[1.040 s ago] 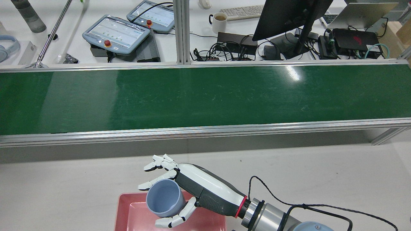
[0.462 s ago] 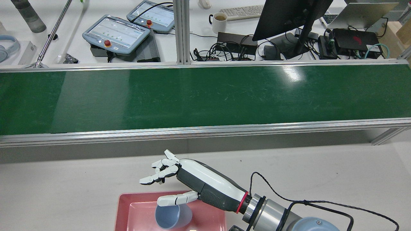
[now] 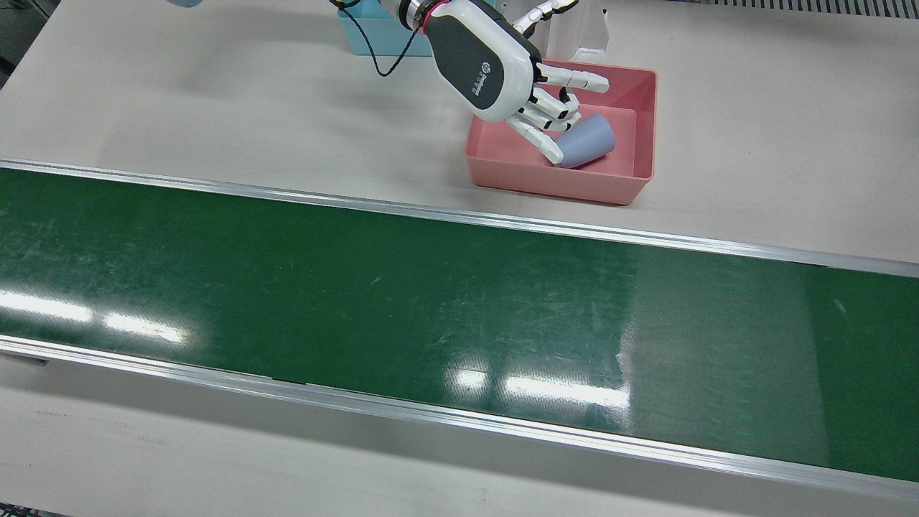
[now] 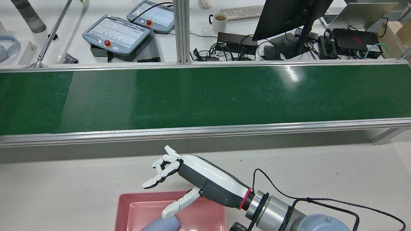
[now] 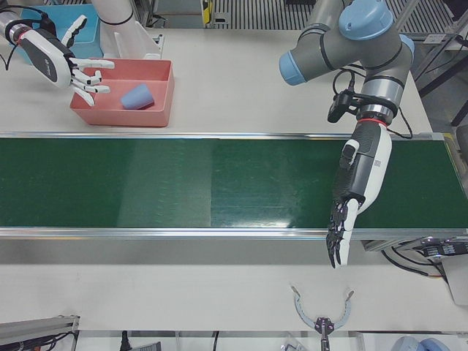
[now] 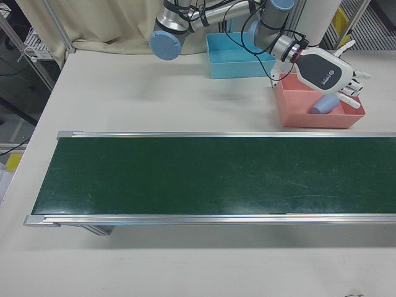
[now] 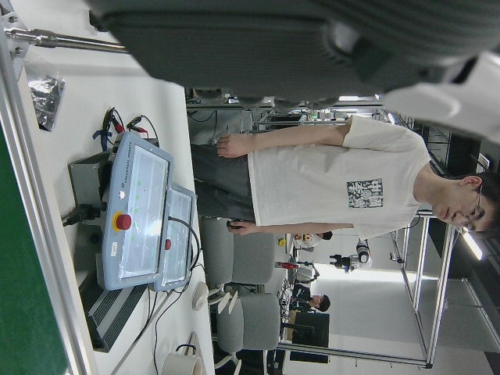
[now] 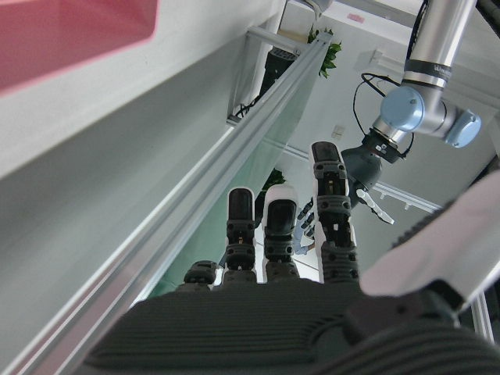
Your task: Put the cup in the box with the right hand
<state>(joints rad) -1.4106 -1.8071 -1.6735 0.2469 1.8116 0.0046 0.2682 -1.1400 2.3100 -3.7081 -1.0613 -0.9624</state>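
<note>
A: Cup point(image 3: 585, 141) lies tipped over inside the box point(image 3: 642, 122); right hand point(image 3: 502, 75) above the box, fingers spread, empty.
B: Looks light, stiff, prone to rolling; grasp around its wall.

Cup point(image 3: 585, 141) released, fallen into box point(image 3: 641, 129)

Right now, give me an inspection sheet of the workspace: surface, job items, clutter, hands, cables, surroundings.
Surface: white table with bare green conveyor belt.
Job's things: blue-grey cup lies on its side inside the pink box.
Clutter: blue bin behind the pink box.
Hands: right hand open above the box, holding nothing; left hand hangs over the belt's operator-side edge, its grasp unclear.
Cables: black cable along the right wrist.
Surroundings: two teach pendants, mug, monitor; a person stands nearby.
</note>
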